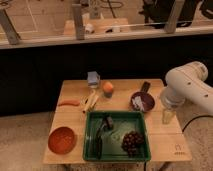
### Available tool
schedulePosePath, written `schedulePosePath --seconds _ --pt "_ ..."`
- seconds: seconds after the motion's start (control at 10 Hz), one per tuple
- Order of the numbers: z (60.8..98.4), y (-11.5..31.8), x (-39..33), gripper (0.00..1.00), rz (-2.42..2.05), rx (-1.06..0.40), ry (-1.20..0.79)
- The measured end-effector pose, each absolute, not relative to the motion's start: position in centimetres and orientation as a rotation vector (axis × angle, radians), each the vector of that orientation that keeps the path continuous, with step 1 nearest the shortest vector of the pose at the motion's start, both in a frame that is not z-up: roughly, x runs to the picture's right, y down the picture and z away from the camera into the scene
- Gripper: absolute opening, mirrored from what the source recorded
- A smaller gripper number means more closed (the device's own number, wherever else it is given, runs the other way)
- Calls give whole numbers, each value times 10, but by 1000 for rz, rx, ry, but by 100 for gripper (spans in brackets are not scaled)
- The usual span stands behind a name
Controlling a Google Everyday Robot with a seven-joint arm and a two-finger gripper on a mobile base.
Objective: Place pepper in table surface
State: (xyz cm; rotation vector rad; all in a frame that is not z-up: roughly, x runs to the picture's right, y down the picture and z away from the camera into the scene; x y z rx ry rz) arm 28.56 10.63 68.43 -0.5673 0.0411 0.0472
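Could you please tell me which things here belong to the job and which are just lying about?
Job: pepper, table surface, gripper at the table's right edge.
Lying about: orange fruit, orange-red bowl, green tray, grapes, dark bowl.
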Motion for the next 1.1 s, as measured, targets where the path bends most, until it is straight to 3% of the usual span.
schedulePosePath --seconds 0.6,1.1 --pt "683 110 266 80 -11 -571 7" --pt "677 122 148 80 -192 -583 -88"
